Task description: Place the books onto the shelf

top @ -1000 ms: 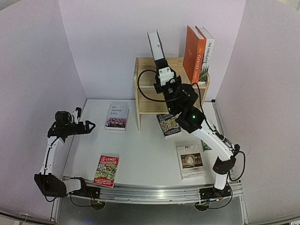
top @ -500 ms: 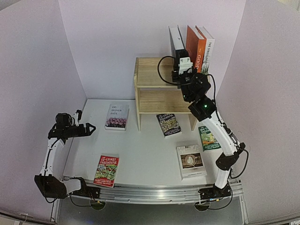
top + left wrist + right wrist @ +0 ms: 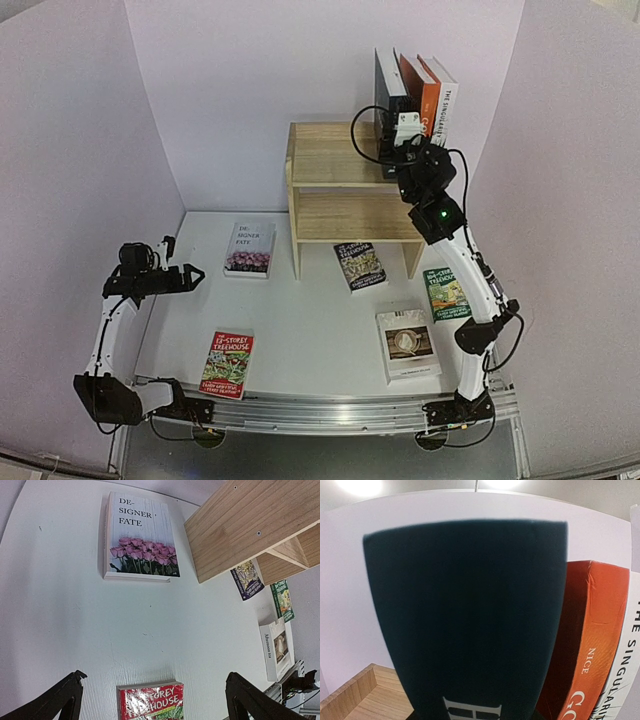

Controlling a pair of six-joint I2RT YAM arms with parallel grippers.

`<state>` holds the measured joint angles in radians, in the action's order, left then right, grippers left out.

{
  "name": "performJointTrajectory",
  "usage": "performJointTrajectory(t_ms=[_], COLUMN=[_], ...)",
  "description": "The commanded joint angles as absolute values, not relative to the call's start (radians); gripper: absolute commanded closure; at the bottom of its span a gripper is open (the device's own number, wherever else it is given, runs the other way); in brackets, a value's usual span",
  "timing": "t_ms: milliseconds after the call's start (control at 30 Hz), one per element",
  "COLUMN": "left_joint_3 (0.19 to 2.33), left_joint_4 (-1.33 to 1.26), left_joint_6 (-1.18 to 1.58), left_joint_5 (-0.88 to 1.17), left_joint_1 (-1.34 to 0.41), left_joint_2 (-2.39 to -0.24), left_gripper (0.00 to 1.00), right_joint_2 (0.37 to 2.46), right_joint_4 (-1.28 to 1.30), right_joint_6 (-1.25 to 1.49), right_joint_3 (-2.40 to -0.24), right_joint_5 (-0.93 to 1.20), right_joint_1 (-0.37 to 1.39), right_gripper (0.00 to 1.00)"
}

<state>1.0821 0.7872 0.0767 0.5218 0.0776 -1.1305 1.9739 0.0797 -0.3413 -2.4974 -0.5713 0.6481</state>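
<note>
My right gripper [image 3: 405, 137] is shut on a navy book [image 3: 387, 88], holding it upright over the right end of the pine shelf [image 3: 330, 160]. The navy book [image 3: 470, 615] fills the right wrist view and hides my fingers. Right beside it on the top tier stand the orange book [image 3: 428, 100] [image 3: 592, 645] and the white Singularity book [image 3: 447, 95]. Whether the navy book rests on the wood I cannot tell. My left gripper [image 3: 195, 272] [image 3: 155, 676] hangs open over the left of the table, above the red Treehouse book [image 3: 150, 702].
Flat on the table lie the rose-cover book [image 3: 250, 248] [image 3: 140, 537], the red Treehouse [image 3: 228, 364], a dark Treehouse [image 3: 360, 266], a green Treehouse [image 3: 446, 294] and the coffee-cup book [image 3: 407, 342]. The shelf's lower tier [image 3: 345, 215] holds nothing. White walls close in on three sides.
The right arm swung the navy book from above the shelf's middle to the right and set it upright against the orange book. The left arm sank slightly and stays open.
</note>
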Motion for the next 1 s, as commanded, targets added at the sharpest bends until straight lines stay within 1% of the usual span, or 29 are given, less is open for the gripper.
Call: performJointTrajectory(t_ms=[0,100,133,167,267,467,567,667,767,800,967], left_joint_3=[1.087,1.086,1.084,1.083,1.078,1.072,1.071,1.071,1.069,1.067,1.062], left_joint_4=[0.783,0.781,0.781,0.78,0.777,0.77,0.772,0.772,0.772,0.772,0.766], left_joint_6=[0.078,0.078,0.078,0.078,0.08,0.083,0.081,0.08,0.081,0.08,0.081], left_joint_5=[0.559,0.566,0.568,0.572,0.587,0.6,0.603,0.602,0.605,0.605,0.61], left_joint_1=[0.075,0.075,0.075,0.075,0.075,0.075,0.075,0.075,0.075,0.075,0.075], left_joint_2=[-1.107,-1.108,-1.108,-1.108,-1.108,-1.108,-1.11,-1.109,-1.108,-1.108,-1.109], left_gripper=[0.0,0.0,0.0,0.0,0.0,0.0,0.0,0.0,0.0,0.0,0.0], right_joint_2=[2.011,2.006,2.003,2.0,1.992,1.98,1.983,1.988,1.99,1.99,2.001], right_joint_4=[0.12,0.119,0.117,0.113,0.095,0.064,0.055,0.046,0.035,0.031,0.021], right_joint_6=[-0.312,-0.309,-0.308,-0.309,-0.312,-0.315,-0.314,-0.315,-0.316,-0.316,-0.296], right_joint_3=[-2.523,-2.517,-2.513,-2.51,-2.497,-2.472,-2.469,-2.469,-2.464,-2.461,-2.45], right_joint_5=[-0.574,-0.577,-0.58,-0.583,-0.602,-0.61,-0.611,-0.61,-0.625,-0.63,-0.632], right_joint_1=[0.64,0.64,0.64,0.64,0.64,0.64,0.64,0.64,0.64,0.64,0.64], right_gripper=[0.89,0.69,0.65,0.63,0.6,0.57,0.52,0.53,0.57,0.57,0.51])
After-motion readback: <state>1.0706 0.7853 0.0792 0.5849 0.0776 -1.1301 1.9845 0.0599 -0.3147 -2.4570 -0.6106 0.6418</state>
